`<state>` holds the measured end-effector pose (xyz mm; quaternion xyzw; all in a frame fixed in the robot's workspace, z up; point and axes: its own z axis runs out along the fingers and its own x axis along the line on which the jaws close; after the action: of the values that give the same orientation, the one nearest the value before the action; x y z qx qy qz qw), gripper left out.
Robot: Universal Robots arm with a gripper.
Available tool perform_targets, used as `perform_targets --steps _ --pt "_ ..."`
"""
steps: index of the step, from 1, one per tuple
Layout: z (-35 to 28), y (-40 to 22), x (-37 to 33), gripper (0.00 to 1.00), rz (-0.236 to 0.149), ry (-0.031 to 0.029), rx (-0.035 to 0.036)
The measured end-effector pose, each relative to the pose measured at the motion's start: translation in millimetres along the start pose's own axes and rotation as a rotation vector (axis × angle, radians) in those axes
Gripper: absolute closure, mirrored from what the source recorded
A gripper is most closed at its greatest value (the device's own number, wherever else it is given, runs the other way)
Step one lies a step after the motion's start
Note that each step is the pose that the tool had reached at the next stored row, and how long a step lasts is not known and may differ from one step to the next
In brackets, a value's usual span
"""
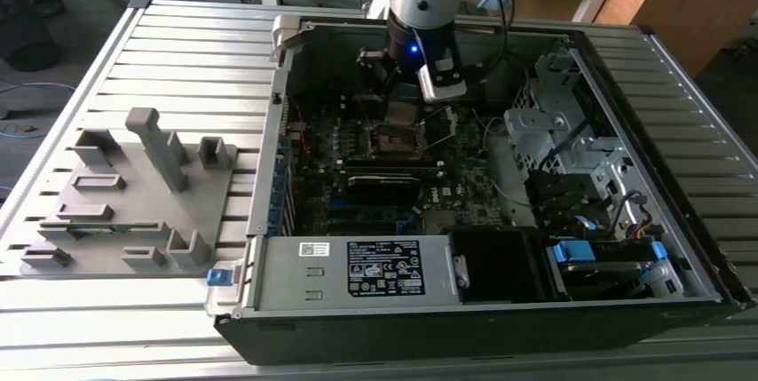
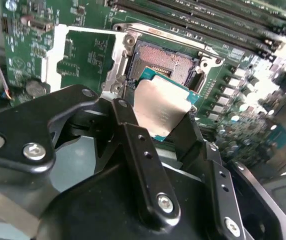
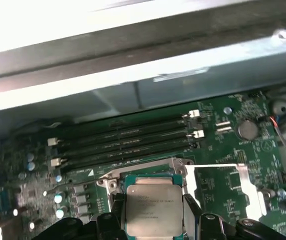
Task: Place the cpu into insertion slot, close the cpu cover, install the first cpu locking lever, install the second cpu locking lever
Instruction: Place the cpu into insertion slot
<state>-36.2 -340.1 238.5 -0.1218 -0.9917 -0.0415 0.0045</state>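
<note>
In the exterior view the pincer (image 1: 403, 107) hangs just above the insertion slot (image 1: 396, 139). In the second wrist view it is clamped on the cpu (image 2: 160, 112), right over the slot, with the cpu cover (image 2: 51, 55) lying open beside it. In the first wrist view the cpu (image 3: 153, 205) sits turned slightly from the slot's edges.

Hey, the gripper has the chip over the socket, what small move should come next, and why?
Probably ease the cpu down a little toward the slot. The gripper grips its edges, it hovers above the open slot's near side, and the cover is swung aside, so nothing seems to block the way.
</note>
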Motion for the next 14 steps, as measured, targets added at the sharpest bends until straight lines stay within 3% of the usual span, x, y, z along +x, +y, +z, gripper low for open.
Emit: perform_targets --steps 8,14 --pt "0.7 -0.1 0.0 0.46 0.142 -0.0116 -0.0028" --pt "0.8 0.0 0.0 0.46 0.146 -0.0119 -0.0029"
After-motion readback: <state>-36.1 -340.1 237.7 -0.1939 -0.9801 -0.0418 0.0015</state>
